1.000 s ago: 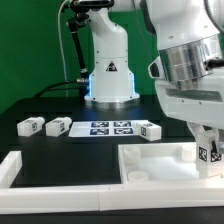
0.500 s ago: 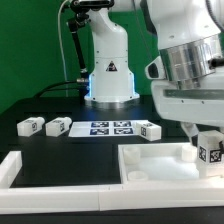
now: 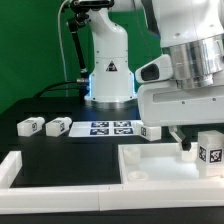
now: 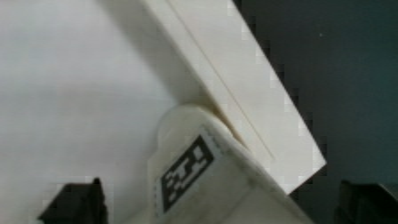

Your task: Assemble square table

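Note:
The square table's white top point(image 3: 160, 166) lies at the front on the exterior view's right. One white leg point(image 3: 209, 152) with a black-and-white tag stands upright at its near right corner. My gripper point(image 3: 198, 138) hangs open just above that leg, with one dark fingertip point(image 3: 183, 146) showing beside it. In the wrist view the leg point(image 4: 189, 168) sits against the top's raised rim point(image 4: 228, 70), between my spread fingers point(image 4: 75, 203), which do not touch it. Three loose legs point(image 3: 30, 125) point(image 3: 58, 126) point(image 3: 150, 130) lie on the dark table behind.
The marker board point(image 3: 110, 127) lies flat between the loose legs, in front of the arm's white base point(image 3: 110, 80). Long white barrier strips point(image 3: 18, 166) run along the front and the exterior view's left.
My gripper has opened and let go of the leg. The leg stays upright at the top's corner.

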### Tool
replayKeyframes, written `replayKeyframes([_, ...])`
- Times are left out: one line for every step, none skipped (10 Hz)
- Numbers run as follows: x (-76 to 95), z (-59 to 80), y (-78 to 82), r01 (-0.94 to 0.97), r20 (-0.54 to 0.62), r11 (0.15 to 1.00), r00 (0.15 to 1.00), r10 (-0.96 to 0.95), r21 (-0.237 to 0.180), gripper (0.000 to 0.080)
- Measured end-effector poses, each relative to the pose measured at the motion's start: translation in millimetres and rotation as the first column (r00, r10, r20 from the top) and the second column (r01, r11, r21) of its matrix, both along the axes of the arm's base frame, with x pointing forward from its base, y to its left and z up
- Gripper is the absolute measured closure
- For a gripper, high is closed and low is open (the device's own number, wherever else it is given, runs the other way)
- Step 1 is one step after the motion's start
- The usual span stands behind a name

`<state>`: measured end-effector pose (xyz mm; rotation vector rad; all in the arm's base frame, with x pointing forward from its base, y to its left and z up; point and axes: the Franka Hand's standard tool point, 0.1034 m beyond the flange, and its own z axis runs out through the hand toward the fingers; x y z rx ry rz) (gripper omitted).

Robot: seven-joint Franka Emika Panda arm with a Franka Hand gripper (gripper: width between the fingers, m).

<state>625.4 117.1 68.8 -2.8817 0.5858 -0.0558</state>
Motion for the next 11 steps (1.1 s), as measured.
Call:
replayKeyframes([0.5,3.3,1.8,-0.208,0.027,0.976,0.977,0.21,-0.056,0.0151])
replayKeyframes([1.9,4.3,2.9,-0.387,0.047,0.917,0.918,0.393,-0.092,0.0151])
replayKeyframes([1.6,2.6,2.1,-0.505,0.053,0.856,0.857,0.512,-0.111,0.0151])
replayKeyframes([1.5,2.4,2.3,-0.493,0.052,0.863,0.864,0.5,-0.108,0.0151])
replayKeyframes([1.5,2.2,2.3,-0.478,0.05,0.872,0.873,0.484,-0.106,0.0272])
replayKeyframes([1.4,2.1,2.2,-0.477,0.05,0.872,0.874,0.484,-0.106,0.0411])
replayKeyframes([1.3,1.8,1.6,-0.413,0.043,0.906,0.907,0.418,-0.096,0.0507])
replayKeyframes([1.4,1.7,1.0,-0.345,0.036,0.935,0.936,0.349,-0.088,0.0507])
replayKeyframes([1.5,1.7,0.8,-0.29,0.03,0.954,0.956,0.293,-0.081,0.0507])
replayKeyframes([1.6,1.6,0.4,-0.178,0.018,0.982,0.983,0.18,-0.068,0.0507])
replayKeyframes([1.5,1.1,1.3,-0.066,0.004,0.996,0.998,0.067,-0.064,0.0507])
